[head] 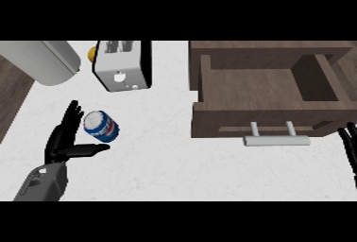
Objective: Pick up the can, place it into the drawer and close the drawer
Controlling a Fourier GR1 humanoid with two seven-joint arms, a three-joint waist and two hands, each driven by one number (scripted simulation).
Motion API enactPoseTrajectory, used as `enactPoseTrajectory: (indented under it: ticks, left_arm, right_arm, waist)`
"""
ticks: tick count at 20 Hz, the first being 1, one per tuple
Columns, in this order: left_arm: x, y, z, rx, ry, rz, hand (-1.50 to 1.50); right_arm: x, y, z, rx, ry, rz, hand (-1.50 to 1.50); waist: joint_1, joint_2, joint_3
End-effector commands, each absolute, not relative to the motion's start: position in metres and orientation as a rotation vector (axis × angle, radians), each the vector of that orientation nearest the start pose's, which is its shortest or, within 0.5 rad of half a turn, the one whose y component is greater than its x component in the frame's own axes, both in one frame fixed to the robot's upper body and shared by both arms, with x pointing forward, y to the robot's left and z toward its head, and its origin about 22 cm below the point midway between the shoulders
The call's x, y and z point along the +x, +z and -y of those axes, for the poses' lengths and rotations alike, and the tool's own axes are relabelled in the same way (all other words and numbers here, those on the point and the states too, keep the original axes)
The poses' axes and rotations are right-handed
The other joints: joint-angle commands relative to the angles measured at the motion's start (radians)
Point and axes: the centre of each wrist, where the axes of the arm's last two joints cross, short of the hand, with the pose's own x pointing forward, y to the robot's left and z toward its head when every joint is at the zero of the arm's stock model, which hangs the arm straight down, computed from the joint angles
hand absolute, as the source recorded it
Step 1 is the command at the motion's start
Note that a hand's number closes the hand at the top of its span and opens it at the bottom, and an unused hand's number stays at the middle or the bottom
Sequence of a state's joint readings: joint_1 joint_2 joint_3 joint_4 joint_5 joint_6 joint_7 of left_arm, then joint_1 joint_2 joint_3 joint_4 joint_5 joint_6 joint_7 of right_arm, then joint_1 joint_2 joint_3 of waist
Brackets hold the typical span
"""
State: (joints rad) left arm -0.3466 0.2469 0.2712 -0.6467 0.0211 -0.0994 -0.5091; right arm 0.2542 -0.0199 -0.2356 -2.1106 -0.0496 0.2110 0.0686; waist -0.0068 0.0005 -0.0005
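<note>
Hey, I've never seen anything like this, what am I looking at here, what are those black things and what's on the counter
This is one picture taken from a humanoid robot's head, looking steeply down at a white kitchen counter. The black shapes are its hands on grey forearms. The left hand is open, its fingers straight beside a blue and white can and its thumb reaching under it; the can is not yet gripped. Only the fingertips of the right hand show at the right edge, resting.

At the upper right is a brown wooden drawer, pulled open, with a silver handle at its front. Nothing shows inside it. At the top sits a white toaster, with a pale rounded appliance to its left that I cannot identify. Nothing is being held yet.
</note>
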Motion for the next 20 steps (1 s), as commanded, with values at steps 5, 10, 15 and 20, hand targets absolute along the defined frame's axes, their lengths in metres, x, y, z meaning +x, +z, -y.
enactPoseTrajectory:
  ticks: [5,10,15,20]
  left_arm:
    - [0.303,-0.091,-0.321,0.144,0.037,1.504,-1.5]
    - [0.316,-0.094,-0.313,0.16,0.042,1.501,-1.5]
    - [0.312,-0.102,-0.307,0.108,-0.014,1.517,-1.5]
    - [0.316,-0.104,-0.296,0.081,-0.004,1.55,-1.5]
  right_arm:
    - [0.157,0.078,0.288,-0.186,0.008,1.798,-1.5]
    - [0.149,0.096,0.295,-0.167,0.031,1.798,-1.5]
    - [0.147,0.085,0.303,-0.169,0.02,1.804,-1.5]
    - [0.157,0.085,0.287,-0.165,0.019,1.814,-1.5]
  waist:
    - [0.001,-0.001,0.0]
    - [-0.007,0.002,0.0]
    - [-0.006,0.002,0.0]
    - [-0.005,0.002,0.0]
